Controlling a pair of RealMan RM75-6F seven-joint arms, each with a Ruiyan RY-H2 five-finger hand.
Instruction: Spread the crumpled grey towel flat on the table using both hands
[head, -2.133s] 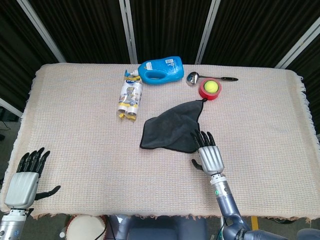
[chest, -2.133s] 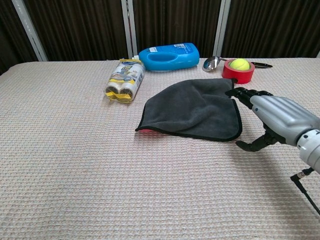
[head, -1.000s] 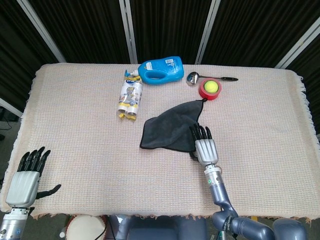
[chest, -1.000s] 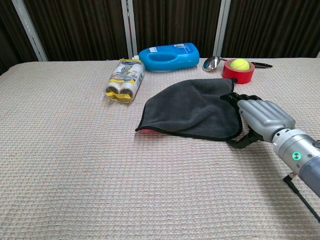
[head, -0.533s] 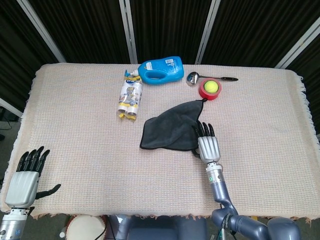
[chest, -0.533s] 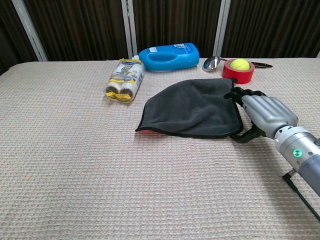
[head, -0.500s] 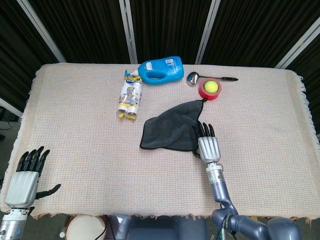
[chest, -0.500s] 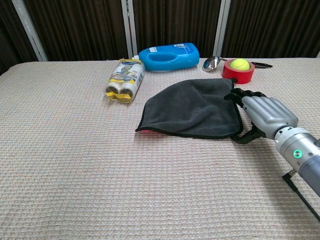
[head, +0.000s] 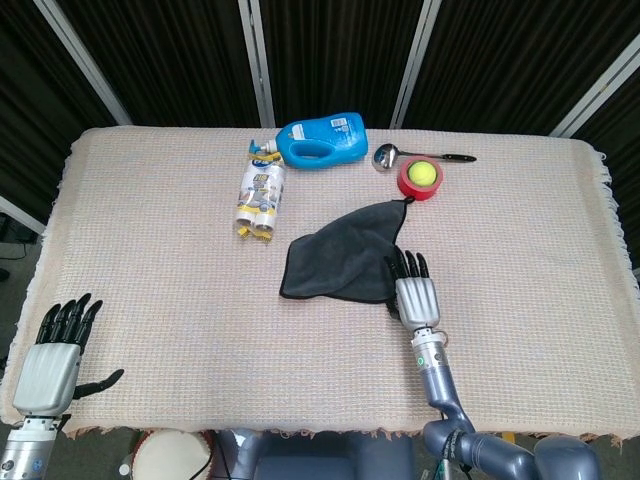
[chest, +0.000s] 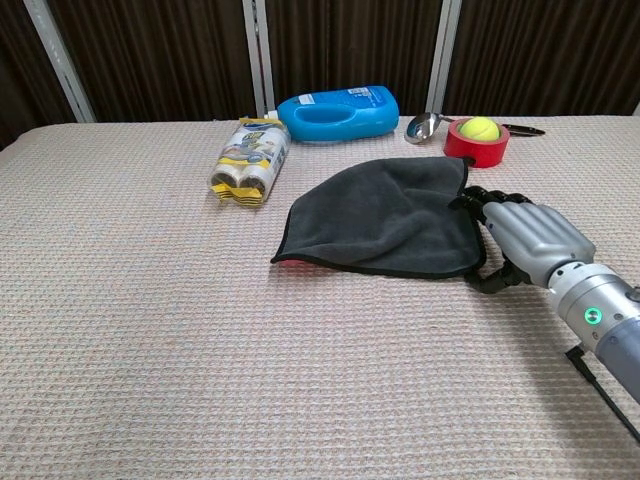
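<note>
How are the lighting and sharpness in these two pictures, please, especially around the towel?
Head view: even, soft light; the crumpled grey towel shows little fold detail and casts almost no shadow. Chest view: sharp; the right hand throws a faint shadow on the woven beige table cover, and the blue detergent bottle carries a mild sheen.

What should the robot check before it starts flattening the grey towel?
1. Right hand at the grey towel edge: ok, its fingers sit at the right edge.
2. Right hand gripping the towel: cannot tell, the contact is hidden.
3. Left hand near the towel: not ok, it rests open at the table's near left corner.
4. Towel flat: not ok, it lies folded.
5. Room to spread: not ok, the red tape roll touches the towel's far corner.
</note>
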